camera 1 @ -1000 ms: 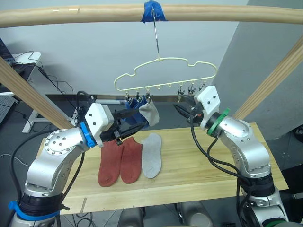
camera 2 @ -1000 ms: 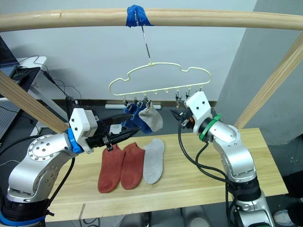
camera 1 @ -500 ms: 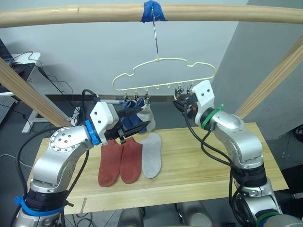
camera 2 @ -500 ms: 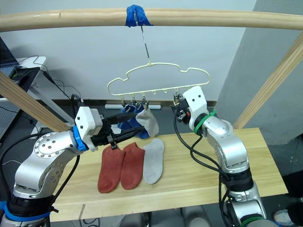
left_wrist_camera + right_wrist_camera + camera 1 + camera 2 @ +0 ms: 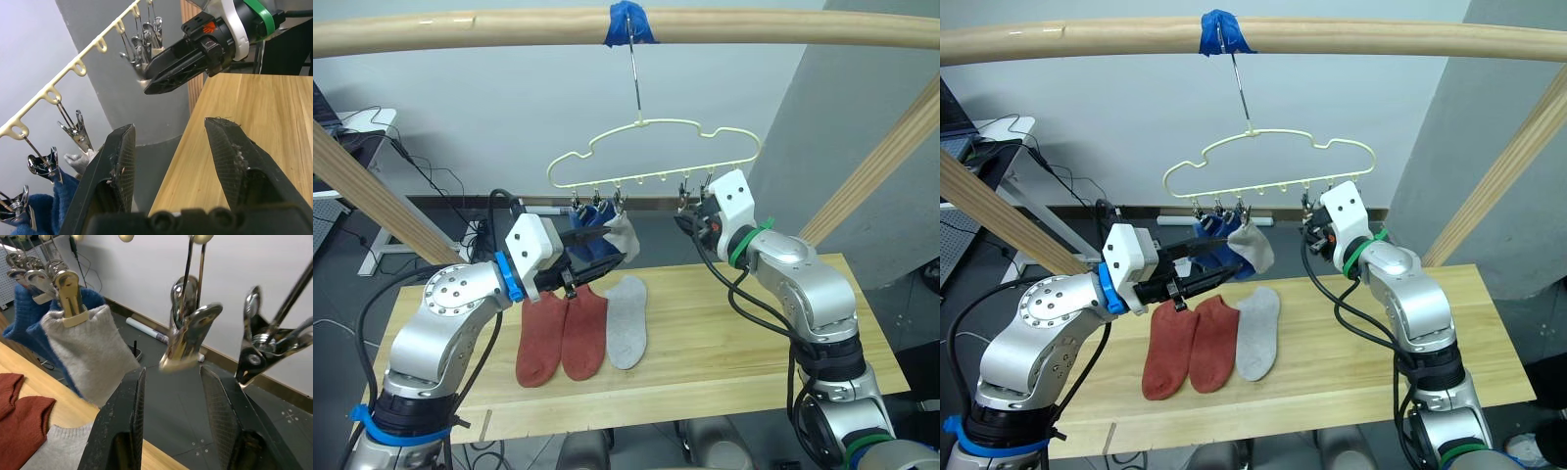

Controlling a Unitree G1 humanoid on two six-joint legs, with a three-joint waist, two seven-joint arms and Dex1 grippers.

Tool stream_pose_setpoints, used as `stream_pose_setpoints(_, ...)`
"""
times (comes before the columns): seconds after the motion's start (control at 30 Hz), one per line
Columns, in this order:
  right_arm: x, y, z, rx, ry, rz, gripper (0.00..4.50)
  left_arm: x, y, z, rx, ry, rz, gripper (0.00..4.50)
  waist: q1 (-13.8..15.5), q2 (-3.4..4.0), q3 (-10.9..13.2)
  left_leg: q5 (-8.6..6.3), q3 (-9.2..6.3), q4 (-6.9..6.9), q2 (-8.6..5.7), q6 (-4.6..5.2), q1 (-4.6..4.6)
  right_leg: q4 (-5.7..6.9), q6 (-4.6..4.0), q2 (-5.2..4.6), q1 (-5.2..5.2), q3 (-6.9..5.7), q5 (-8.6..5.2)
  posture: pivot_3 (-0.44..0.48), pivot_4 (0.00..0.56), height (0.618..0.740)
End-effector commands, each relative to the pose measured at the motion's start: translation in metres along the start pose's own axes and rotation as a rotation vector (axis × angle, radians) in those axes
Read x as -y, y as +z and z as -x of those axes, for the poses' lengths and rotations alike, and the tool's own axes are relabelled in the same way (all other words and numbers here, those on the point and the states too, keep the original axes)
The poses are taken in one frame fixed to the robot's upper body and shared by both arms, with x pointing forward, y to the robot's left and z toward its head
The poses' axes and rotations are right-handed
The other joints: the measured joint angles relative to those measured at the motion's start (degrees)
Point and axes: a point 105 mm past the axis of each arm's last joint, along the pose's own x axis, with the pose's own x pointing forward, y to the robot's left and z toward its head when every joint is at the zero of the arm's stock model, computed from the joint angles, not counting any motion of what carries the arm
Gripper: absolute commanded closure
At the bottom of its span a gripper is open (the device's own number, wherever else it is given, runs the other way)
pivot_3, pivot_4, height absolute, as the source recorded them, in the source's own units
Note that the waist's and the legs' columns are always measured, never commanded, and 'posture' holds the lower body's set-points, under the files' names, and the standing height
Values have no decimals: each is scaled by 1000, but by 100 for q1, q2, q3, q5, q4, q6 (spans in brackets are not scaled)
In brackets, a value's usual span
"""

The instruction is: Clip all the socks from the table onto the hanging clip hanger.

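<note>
L gripper had crept right toward frame centre, jaws wide, empty. R gripper was near hanger clips, jaws apart, empty. Grey sock now clipped; 3 socks left on table, lower centre.

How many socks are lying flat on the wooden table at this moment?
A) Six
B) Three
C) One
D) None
B. Two rust-red socks and one light grey sock lie side by side on the table, while the two blue socks and the other grey sock already hang from the clip hanger.
</note>
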Motion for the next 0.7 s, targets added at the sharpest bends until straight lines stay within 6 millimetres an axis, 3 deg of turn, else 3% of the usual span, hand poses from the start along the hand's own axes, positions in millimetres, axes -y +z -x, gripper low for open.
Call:
stream_pose_setpoints(0.03,-4,26,4,108,11,30,2680,1,8,-2,31,-13,-37,2021,0,0,0,0,0,0,0,0,0,0,0,0,0,0,0,-172,188,740)
stream_pose_setpoints(0.7,-17,43,-12,182,29,82,2680,0,4,-2,37,11,3,2021,-7,0,-2,0,2,3,-1,0,-3,7,-1,-1,-6,0,0,-167,182,740)
